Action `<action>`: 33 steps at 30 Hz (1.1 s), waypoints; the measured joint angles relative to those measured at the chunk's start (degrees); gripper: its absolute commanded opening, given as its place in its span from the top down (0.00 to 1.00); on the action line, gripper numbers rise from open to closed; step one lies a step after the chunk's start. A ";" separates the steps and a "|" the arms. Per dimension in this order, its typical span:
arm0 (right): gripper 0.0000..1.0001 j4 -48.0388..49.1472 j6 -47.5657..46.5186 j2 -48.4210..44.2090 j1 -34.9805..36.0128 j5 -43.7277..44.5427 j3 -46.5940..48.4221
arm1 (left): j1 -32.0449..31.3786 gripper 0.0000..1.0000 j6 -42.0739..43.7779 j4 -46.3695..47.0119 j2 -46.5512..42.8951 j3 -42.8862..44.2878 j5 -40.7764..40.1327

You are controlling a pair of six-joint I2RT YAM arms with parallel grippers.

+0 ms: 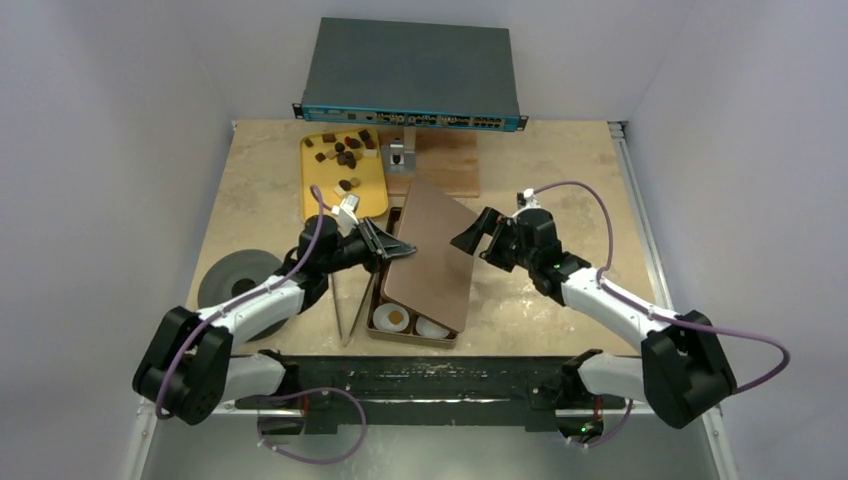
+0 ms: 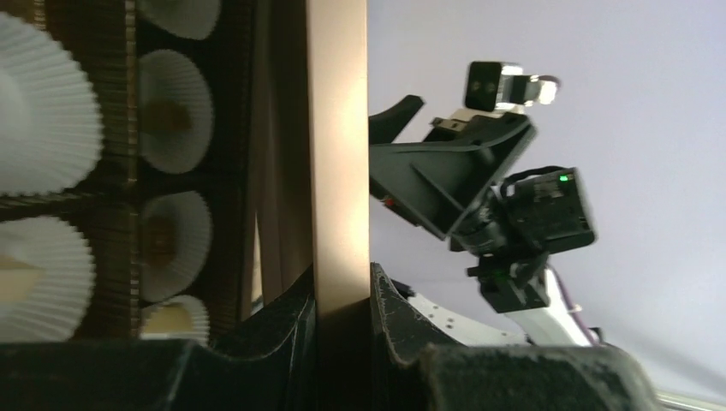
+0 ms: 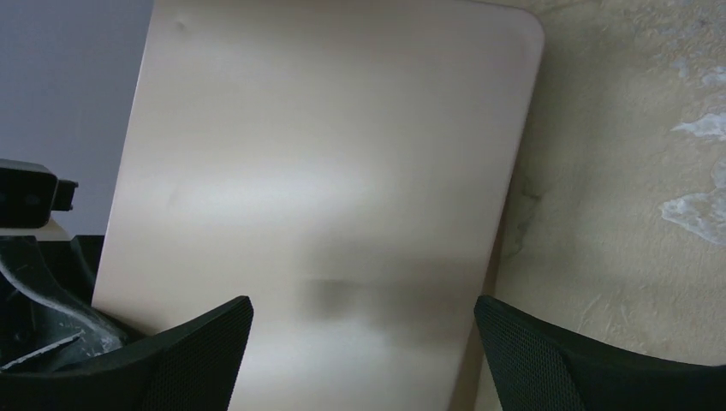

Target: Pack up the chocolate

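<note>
Left end effector (image 1: 395, 246) clamped on lid (image 1: 432, 250) edge, holding it tilted over box (image 1: 418, 335), likely for closing. Right end effector (image 1: 474, 231) is apart at lid's 3 o'clock, probably to steady it. Chocolate (image 1: 345, 155) mostly on tray (image 1: 312, 182), 11 o'clock of box. Lid hides most cups (image 1: 432, 326).

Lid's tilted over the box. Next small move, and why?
Probably ease the right gripper forward onto the lid's free right edge. The left gripper alone pinches the lid's left edge, holding it tilted above the box, while the right gripper hangs open, facing the right edge without touching it.
</note>
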 measured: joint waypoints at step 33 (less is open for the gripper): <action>0.01 5.92 -2.69 11.34 0.33 1.42 -0.35 | 3.80 0.99 12.09 1.22 5.49 -4.76 4.00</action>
